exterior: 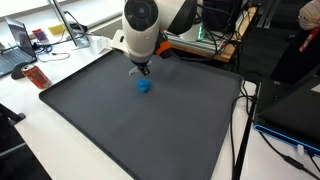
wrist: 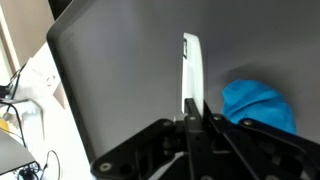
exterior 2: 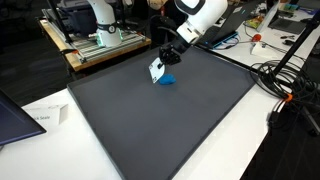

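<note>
My gripper (wrist: 192,112) is shut on a thin white flat piece (wrist: 190,65), which the wrist view shows edge-on, sticking out past the fingertips. In an exterior view the white piece (exterior 2: 157,70) hangs from the gripper (exterior 2: 161,66) just above the dark grey mat (exterior 2: 150,125). A small blue object (exterior 2: 169,79) lies on the mat right beside the piece; whether they touch is unclear. In the wrist view the blue object (wrist: 258,103) is just right of the jaws. The gripper (exterior: 141,69) hovers beside the blue object (exterior: 143,86) at the mat's (exterior: 130,130) far side.
A laptop (exterior: 14,52) and a red-orange item (exterior: 36,77) sit beyond the mat's edge. Cables (exterior: 240,120) trail along one side. A sheet of paper (exterior 2: 42,118) lies off a mat corner, and a metal frame (exterior 2: 98,40) stands behind.
</note>
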Tool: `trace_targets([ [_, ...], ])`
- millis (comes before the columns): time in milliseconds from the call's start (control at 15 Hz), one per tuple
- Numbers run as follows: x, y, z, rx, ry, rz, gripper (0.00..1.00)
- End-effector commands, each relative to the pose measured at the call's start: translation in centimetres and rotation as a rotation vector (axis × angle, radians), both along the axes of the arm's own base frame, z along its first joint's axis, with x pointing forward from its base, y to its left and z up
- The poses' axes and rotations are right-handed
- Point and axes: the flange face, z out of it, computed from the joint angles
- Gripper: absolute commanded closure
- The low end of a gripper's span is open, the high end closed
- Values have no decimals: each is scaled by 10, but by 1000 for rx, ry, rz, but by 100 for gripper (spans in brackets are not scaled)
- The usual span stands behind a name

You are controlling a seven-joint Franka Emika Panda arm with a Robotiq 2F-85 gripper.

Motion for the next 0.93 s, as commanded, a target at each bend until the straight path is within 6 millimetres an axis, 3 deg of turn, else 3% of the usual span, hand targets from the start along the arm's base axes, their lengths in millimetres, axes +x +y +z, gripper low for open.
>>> trace_targets([
  [0,-3,3,5,-40,-28,-66,99],
  [467,-1,1,15,-68,-82,-134,99],
  [867,6,-26,39,-81,-102,-188,99],
])
